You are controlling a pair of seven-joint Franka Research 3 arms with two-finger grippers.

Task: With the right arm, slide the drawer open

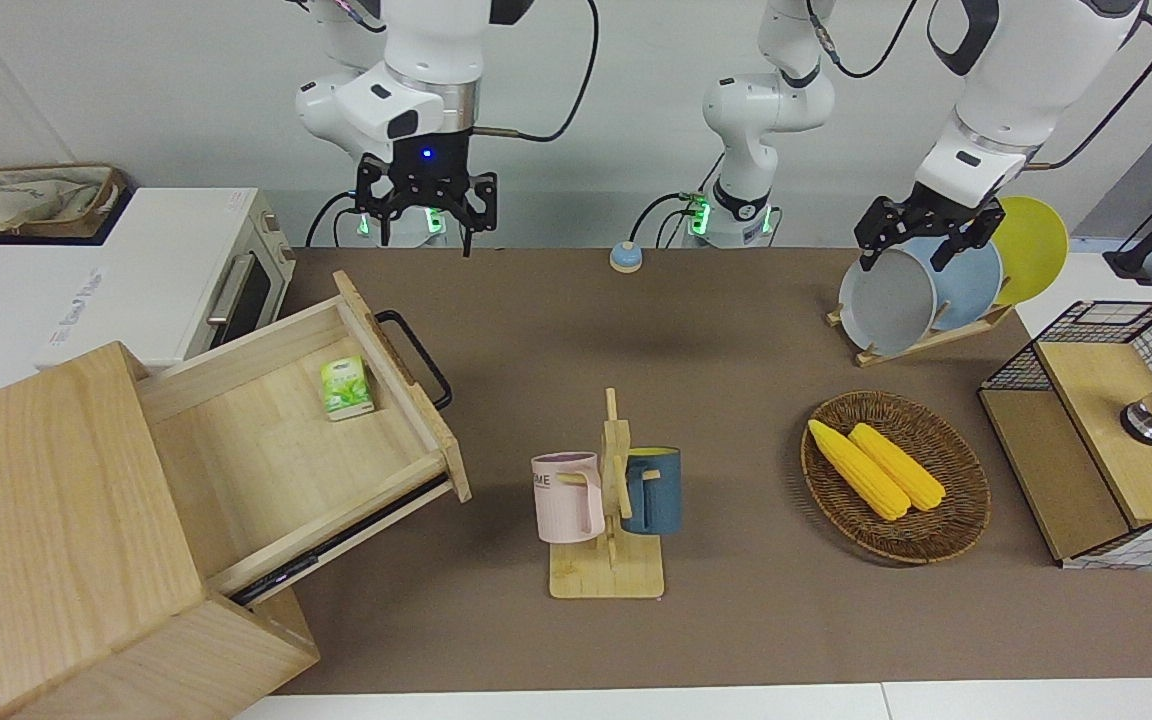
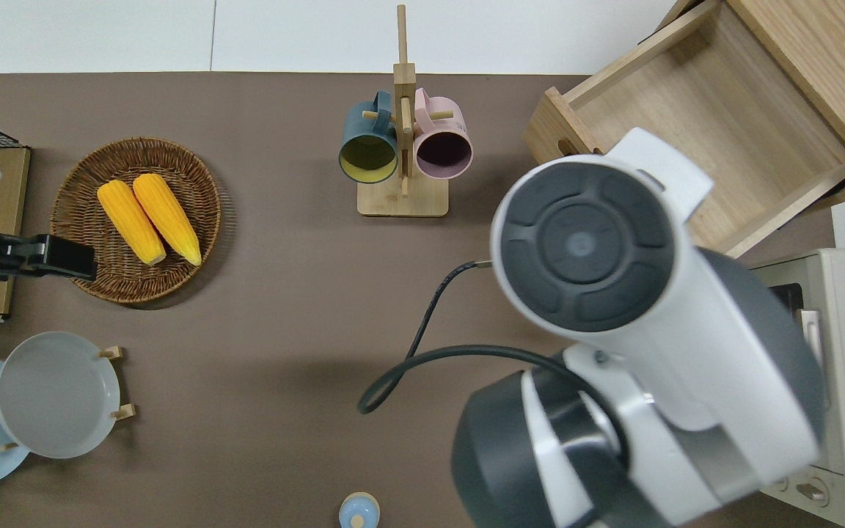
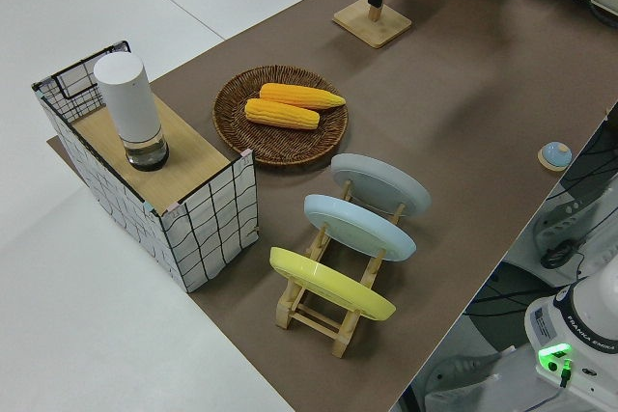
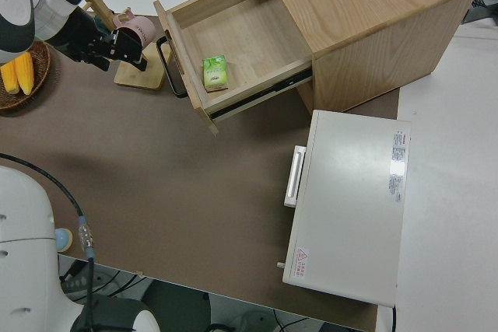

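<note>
— What covers the table (image 1: 736,330)?
— Brown mat; white wall.
— The drawer (image 1: 306,440)?
— Pulled out at the right arm's end, holding a green packet (image 1: 347,388).
— Right pincer (image 1: 426,225)?
— Raised, fingers spread, empty.
— Writing?
— "ME" on the pink mug (image 1: 568,497).

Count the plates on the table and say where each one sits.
3, all upright in one wooden rack at the left arm's end: grey plate, blue plate, yellow plate. None looks hidden.
</note>
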